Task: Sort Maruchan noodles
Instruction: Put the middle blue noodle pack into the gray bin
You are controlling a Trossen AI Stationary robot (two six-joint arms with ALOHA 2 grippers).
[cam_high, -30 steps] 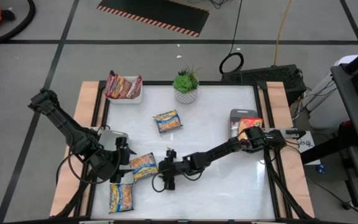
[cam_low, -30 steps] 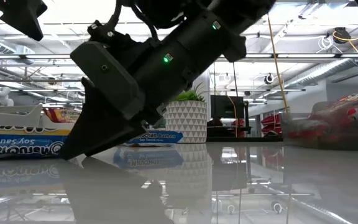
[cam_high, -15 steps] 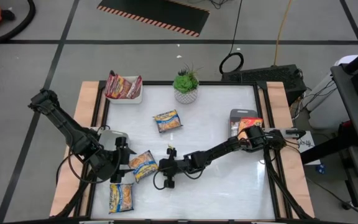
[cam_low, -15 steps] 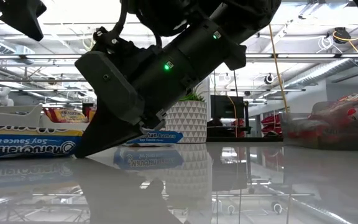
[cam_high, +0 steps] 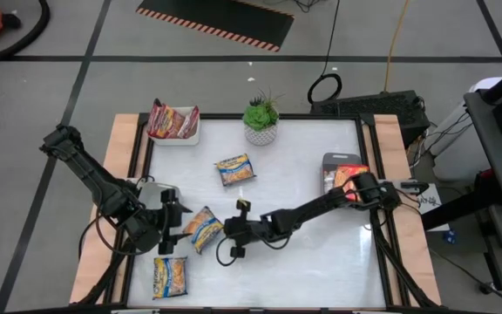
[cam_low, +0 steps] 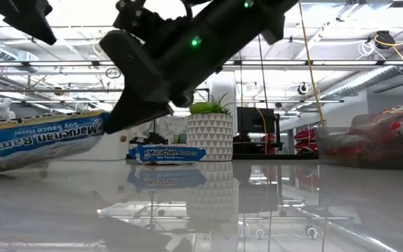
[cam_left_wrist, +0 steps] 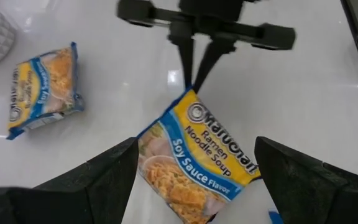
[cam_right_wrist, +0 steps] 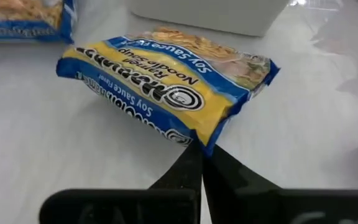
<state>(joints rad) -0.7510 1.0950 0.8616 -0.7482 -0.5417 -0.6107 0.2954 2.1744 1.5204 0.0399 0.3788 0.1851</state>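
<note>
A blue-and-yellow Maruchan noodle packet [cam_high: 201, 228] is near the table's left front, with my right gripper [cam_high: 225, 230] shut on it. My left gripper [cam_high: 174, 228] stands open just left of it, and the packet [cam_left_wrist: 197, 162] shows between its fingers without touching them. A second blue-and-yellow packet [cam_high: 234, 169] lies flat mid-table and a third [cam_high: 170, 276] lies at the front left. Dark red packets lean in the white tray [cam_high: 189, 136] at the far left. An orange-red packet [cam_high: 349, 174] rests in the grey tray [cam_high: 333, 160] at the right. My right gripper pinches one corner of the packet [cam_right_wrist: 209, 144] between its two fingers, just at the sealed edge. The fingers come from the table's right side, slanting down. The held corner [cam_low: 98, 124] is raised and the packet slopes down away from the fingers, tilted.
A potted plant [cam_high: 261, 120] in a white pot stands at the far edge, mid-table. Wooden rails [cam_high: 122, 157] run along both sides of the white tabletop. Bare tabletop lies at the front right and the centre.
My right gripper has taken hold of the packet's corner and risen. The packet has tipped up at that corner and turned a little on the table, where before it lay flat. My left gripper has stayed in place.
</note>
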